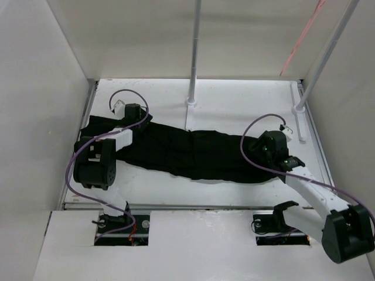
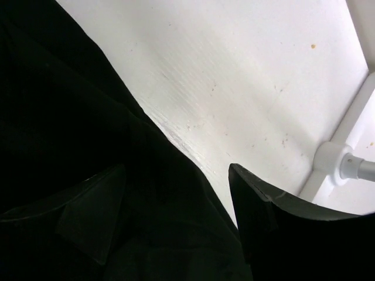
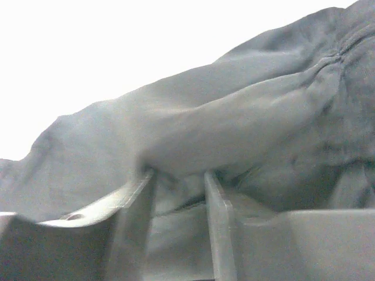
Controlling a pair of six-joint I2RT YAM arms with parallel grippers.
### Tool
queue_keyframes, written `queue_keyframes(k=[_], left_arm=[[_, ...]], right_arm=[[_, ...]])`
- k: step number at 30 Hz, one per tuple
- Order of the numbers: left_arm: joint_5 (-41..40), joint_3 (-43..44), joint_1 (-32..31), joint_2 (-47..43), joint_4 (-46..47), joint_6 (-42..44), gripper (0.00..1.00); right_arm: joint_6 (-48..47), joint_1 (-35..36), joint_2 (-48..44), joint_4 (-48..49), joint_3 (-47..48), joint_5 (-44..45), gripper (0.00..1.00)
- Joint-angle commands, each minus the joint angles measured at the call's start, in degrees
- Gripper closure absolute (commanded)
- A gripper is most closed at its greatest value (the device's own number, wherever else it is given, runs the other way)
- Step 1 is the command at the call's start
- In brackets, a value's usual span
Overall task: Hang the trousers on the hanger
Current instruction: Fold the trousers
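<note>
Black cloth fills most of my feed: the trousers point(image 1: 193, 153) lie flat on the white worktop point(image 1: 234, 102), stretched crosswise from near the left edge almost to the right edge, roughly midway between the near and far edges.

The left pincer point(image 1: 133, 111) is down over the end of the garment by the left edge. Its wrist camera shows one of its fingers point(image 2: 263, 228) clearly and a darker shape opposite that I take for the other (black on black, hard to read). They stand wide apart with cloth lying between, so it looks released.

The right pincer point(image 1: 270, 145) is just above the end near the right edge. Its wrist view shows the two fingers partly open with fabric lying loose around them, so it is letting go of the trousers.

The hanger point(image 1: 302, 38) shows only as a thin pink-orange line slanting above the far right corner, well apart from the trousers. I cannot make out its hook. White poles rise from the middle of the far edge point(image 1: 193, 58) and the far right corner point(image 1: 329, 50).
</note>
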Motion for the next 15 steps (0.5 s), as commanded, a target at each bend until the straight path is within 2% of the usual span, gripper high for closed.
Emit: queue_keyframes(k=[1,3,6,11,13,15], left_arm=[[-1.69,-1.21,1.04,-6.17,-2.39,0.05,0.29],[-3.62,-4.73,1.58,-10.12,-2.21,0.14,0.27],[-6.17,-8.69,0.61,-15.31,-2.21,1.37,0.25],[-9.34,-13.35,-1.93,-24.02,-2.13,3.22,0.24],[-8.91,-13.79,-5.69,-25.61,-1.77,3.31,0.24],[-7.86,-12.57,-12.19,-24.48,-1.6,3.74,0.24]], right_arm=[[-2.98,3.94,-5.4,-1.11,3.46,3.75,0.47],[-3.42,6.41,-5.76,-0.68,3.11,3.4,0.43],[-3.34,8.09,-2.52,0.2,2.67,2.7,0.45],[-1.14,4.41,-0.57,1.7,-1.19,0.94,0.66],[-0.26,0.98,-0.66,1.17,-2.86,0.24,0.75],[0.18,-1.66,-0.57,0.38,-4.0,-1.95,0.81]])
